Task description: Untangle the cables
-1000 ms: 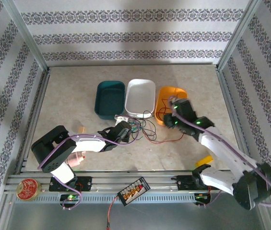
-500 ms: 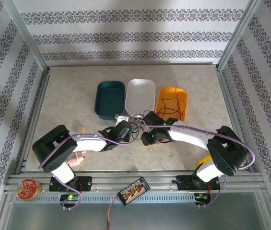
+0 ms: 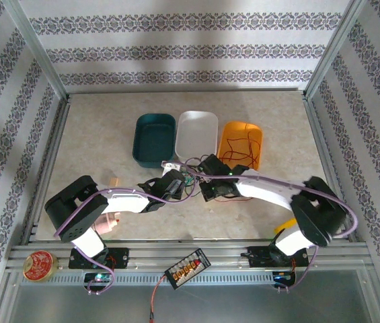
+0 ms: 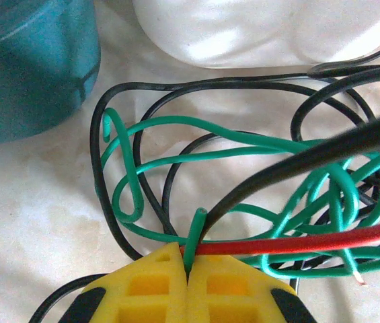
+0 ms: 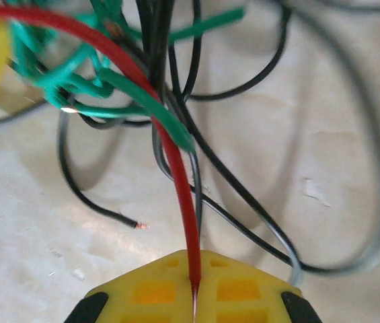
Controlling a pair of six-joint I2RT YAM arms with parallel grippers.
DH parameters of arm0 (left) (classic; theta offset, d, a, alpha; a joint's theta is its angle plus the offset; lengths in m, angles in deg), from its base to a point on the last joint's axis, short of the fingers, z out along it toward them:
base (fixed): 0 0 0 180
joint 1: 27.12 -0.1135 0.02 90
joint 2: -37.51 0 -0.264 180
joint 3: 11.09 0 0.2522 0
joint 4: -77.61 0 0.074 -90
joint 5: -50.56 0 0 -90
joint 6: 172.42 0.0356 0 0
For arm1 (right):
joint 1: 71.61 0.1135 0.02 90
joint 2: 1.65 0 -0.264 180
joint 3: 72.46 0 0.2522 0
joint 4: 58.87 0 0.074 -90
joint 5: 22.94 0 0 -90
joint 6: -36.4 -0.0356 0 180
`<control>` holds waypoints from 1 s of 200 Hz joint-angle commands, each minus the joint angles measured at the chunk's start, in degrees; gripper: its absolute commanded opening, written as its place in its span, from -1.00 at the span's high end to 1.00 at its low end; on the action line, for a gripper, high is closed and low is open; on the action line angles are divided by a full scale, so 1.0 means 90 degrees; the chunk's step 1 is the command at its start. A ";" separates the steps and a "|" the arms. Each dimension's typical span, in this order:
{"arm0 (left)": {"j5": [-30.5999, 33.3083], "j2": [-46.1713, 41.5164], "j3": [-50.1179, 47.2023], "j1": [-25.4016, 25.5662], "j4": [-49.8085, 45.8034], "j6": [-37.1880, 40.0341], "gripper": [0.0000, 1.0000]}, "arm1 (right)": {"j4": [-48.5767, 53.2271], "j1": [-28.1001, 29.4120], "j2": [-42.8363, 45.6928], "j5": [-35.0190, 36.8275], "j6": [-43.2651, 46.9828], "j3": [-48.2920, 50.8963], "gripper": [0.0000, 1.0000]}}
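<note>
Left jaws pinch green cable [image 4: 194, 232]; right, red cable [image 5: 182, 202].

Arms [image 3: 270, 192] white, black joints; purple cables [image 3: 60, 230]; yellow pincer fingers [image 4: 149, 286].

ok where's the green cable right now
Green cable lies mid-table in the top view, by the white bin, between the left claw pinching it and the right claw.

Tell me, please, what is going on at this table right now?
Two robot arms are working on a tangle of thin cables lying on the table just in front of the white bin. The left hand is shut on a green cable, and the right hand is shut on a red cable. Those two and the black cables are knotted together, not yet separated.
</note>
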 commanded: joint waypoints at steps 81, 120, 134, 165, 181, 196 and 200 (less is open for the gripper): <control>0.0275 0.0112 -0.0143 -0.0012 -0.0373 -0.0230 0.58 | 0.0310 -0.1541 0.3417 0.1203 -0.0662 -0.0144 1.00; 0.0268 0.0103 -0.0163 -0.0012 -0.0354 -0.0220 0.50 | 0.0261 -0.1715 0.3781 0.1523 -0.0445 -0.0600 1.00; 0.0268 0.0103 -0.0177 -0.0012 -0.0354 -0.0211 0.49 | 0.0148 -0.1835 0.3797 0.1672 -0.0385 -0.0788 1.00; 0.0248 0.0094 -0.0179 -0.0012 -0.0382 -0.0194 0.47 | -0.0251 -0.2152 0.3793 0.1998 -0.0156 -0.1195 0.99; 0.0251 0.0074 -0.0191 -0.0017 -0.0386 -0.0191 0.47 | -0.0444 -0.2398 0.3731 0.1922 -0.0143 -0.1356 0.99; 0.0249 0.0054 -0.0210 -0.0012 -0.0402 -0.0181 0.47 | -0.0624 -0.2616 0.3683 0.1702 -0.0202 -0.1462 0.98; 0.0257 0.0046 -0.0211 -0.0012 -0.0401 -0.0174 0.47 | -0.0661 -0.2673 0.3676 0.1608 -0.0239 -0.1485 0.97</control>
